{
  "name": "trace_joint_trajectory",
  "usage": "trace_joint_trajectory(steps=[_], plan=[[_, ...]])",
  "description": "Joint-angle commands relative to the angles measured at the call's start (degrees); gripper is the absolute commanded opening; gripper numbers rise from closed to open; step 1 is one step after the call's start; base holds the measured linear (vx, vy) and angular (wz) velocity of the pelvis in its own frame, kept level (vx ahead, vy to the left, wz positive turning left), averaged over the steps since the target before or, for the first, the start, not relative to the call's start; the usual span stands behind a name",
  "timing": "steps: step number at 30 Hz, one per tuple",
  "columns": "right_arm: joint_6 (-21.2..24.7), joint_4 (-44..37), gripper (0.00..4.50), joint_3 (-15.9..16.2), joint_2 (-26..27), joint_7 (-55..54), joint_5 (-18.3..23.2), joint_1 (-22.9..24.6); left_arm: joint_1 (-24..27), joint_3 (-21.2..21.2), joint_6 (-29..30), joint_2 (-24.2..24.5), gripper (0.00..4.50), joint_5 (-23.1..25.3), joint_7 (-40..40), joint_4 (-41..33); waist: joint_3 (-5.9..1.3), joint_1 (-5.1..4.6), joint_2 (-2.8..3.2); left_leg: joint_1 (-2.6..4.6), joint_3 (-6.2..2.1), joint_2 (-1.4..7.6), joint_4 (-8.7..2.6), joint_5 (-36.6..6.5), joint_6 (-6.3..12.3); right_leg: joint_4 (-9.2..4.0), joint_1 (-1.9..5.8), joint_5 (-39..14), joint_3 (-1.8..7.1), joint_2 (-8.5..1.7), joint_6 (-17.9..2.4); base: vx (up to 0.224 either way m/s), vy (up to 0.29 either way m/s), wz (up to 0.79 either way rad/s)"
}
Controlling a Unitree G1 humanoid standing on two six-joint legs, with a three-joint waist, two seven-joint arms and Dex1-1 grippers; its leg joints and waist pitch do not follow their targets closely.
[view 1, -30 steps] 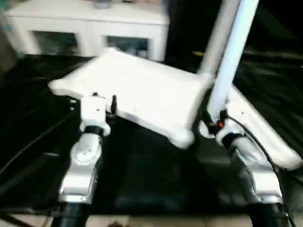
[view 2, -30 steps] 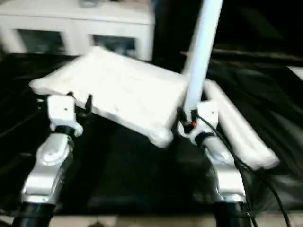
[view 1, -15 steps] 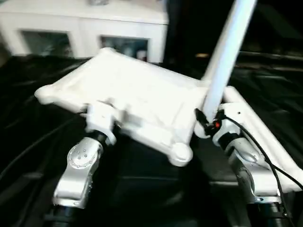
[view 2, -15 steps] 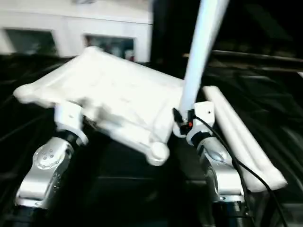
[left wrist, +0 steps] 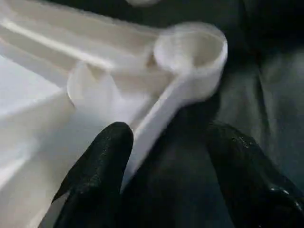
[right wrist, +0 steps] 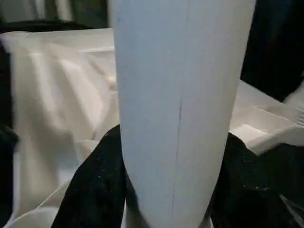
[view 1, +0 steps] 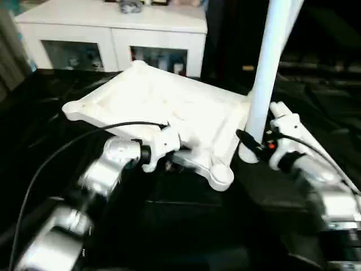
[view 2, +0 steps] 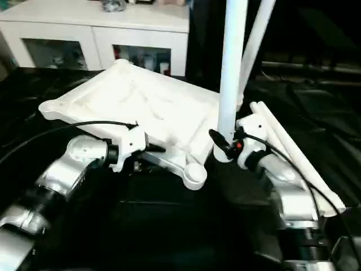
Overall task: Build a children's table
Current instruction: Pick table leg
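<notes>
The white tabletop lies underside up and tilted on the black cover, with a round corner socket at its near right corner. My left gripper reaches in from the left under the near rim. In the left wrist view its black fingers stand open with the rim and the socket between and beyond them. My right gripper is shut on a white leg, held nearly upright beside the tabletop's right edge. A second leg slants up behind it, its foot hidden.
More white legs lie on the black-covered work table to the right of my right arm. A white cabinet with glass doors stands behind the table. A black cable arcs over my left forearm.
My left arm has swung from pointing forward to reaching rightward along the tabletop's near rim toward the corner socket. The held leg has gone from leaning to nearly upright. The camera also shifted.
</notes>
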Motion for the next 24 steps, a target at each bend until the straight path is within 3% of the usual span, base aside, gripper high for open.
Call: trace_joint_trajectory(steps=[1, 5, 6, 8, 10, 13, 15, 16, 19, 22, 24], plan=[[1.12, -2.29, 1.89, -0.06, -1.24, 2.05, 1.43, 0.20, -4.44, -1.77, -4.85, 0.73, 2.97, 3.58, -1.06, 5.68, -4.14, 0.34, 0.03, 0.76, -1.79, 3.83, -3.97, -8.68, 1.17, -4.68, 2.71, 0.69, 3.14, -5.71, -13.85, 0.000, 0.000, 0.00], [0.95, -2.48, 1.89, -0.13, -1.68, 2.54, 1.69, 0.65, -7.99, -1.95, -7.67, -0.51, 2.97, 5.74, 1.49, 11.38, -4.21, 0.56, 0.25, 0.47, -1.72, 3.90, -3.70, -5.85, 3.05, -4.45, 2.71, 3.64, 2.79, -5.67, -15.21, 0.000, 0.000, 0.00], [0.89, -2.58, 1.89, -0.11, -1.79, 2.89, 1.72, 0.88, -9.88, -1.51, -9.86, -1.71, 2.69, 6.37, 3.81, 14.68, -4.25, 0.64, 0.45, 0.50, -1.73, 3.98, -3.66, -5.77, 3.39, -4.43, 2.65, 3.93, 2.70, -5.62, -15.73, 0.000, 0.000, 0.00], [0.86, -2.74, 1.89, 0.03, -1.92, 3.21, 1.68, 1.09, -11.28, -1.45, -11.84, -2.63, 2.62, 6.92, 5.62, 17.21, -4.45, 0.72, 0.70, 0.53, -1.83, 4.19, -3.58, -5.56, 3.83, -4.14, 2.69, 5.65, 2.62, -5.71, -16.55, 0.000, 0.000, 0.00], [1.07, -3.14, 1.89, 0.22, -1.94, 3.30, 1.73, 1.27, -12.40, -1.69, -13.73, -3.56, 2.41, 7.53, 7.47, 19.41, -4.41, 0.70, 0.50, 0.38, -1.88, 4.14, -3.55, -5.47, 4.50, -4.13, 2.84, 6.99, 2.58, -5.71, -16.88, 0.000, 0.000, 0.00], [1.20, -3.42, 1.89, 0.27, -2.06, 3.46, 1.68, 1.38, -13.52, -2.23, -15.24, -4.84, 2.18, 8.64, 7.61, 22.79, -4.32, 0.78, 0.80, 0.53, -1.87, 4.24, -3.60, -6.38, 4.49, -4.33, 2.79, 5.66, 2.59, -5.90, -17.17, 0.000, 0.000, 0.00], [1.17, -3.45, 1.89, 0.28, -2.20, 3.42, 1.67, 1.37, -13.96, -2.42, -16.07, -5.56, 2.08, 9.57, 7.79, 24.54, -4.23, 0.77, 0.61, 0.49, -1.81, 4.18, -3.63, -6.66, 4.50, -4.53, 2.86, 4.48, 2.59, -5.83, -17.02, 0.000, 0.000, 0.00], [1.11, -3.46, 1.89, 0.29, -2.27, 3.37, 1.62, 1.37, -14.12, -2.54, -16.31, -5.93, 1.76, 10.05, 8.24, 25.32, -4.33, 0.85, 0.67, 0.51, -1.80, 4.22, -3.58, -6.59, 4.45, -4.54, 2.87, 4.39, 2.63, -5.90, -17.01, 0.000, 0.000, 0.00], [1.06, -3.50, 1.89, 0.25, -2.25, 3.37, 1.44, 1.37, -14.74, -2.70, -16.99, -6.64, 1.70, 11.11, 9.65, 27.57, -4.18, 1.05, 0.61, 0.55, -1.78, 4.22, -3.64, -6.86, 4.49, -4.71, 2.78, 2.90, 2.64, -5.93, -16.75, 0.000, 0.000, 0.00], [1.12, -3.64, 1.89, 0.39, -2.22, 3.36, 1.29, 1.38, -15.05, -3.51, -17.46, -6.59, 1.26, 12.31, 9.50, 29.00, -4.19, 1.15, 0.72, 0.59, -1.87, 4.35, -3.75, -7.35, 4.29, -4.76, 2.69, 1.93, 2.65, -5.93, -16.51, 0.000, 0.000, 0.00], [1.07, -3.58, 1.89, 0.39, -2.27, 3.39, 1.28, 1.37, -15.26, -3.21, -17.48, -6.60, 1.23, 12.20, 8.48, 29.51, -4.15, 1.16, 0.66, 0.53, -1.82, 4.28, -3.76, -7.29, 4.28, -4.81, 2.71, 1.72, 2.68, -5.99, -16.44, 0.000, 0.000, 0.00]])
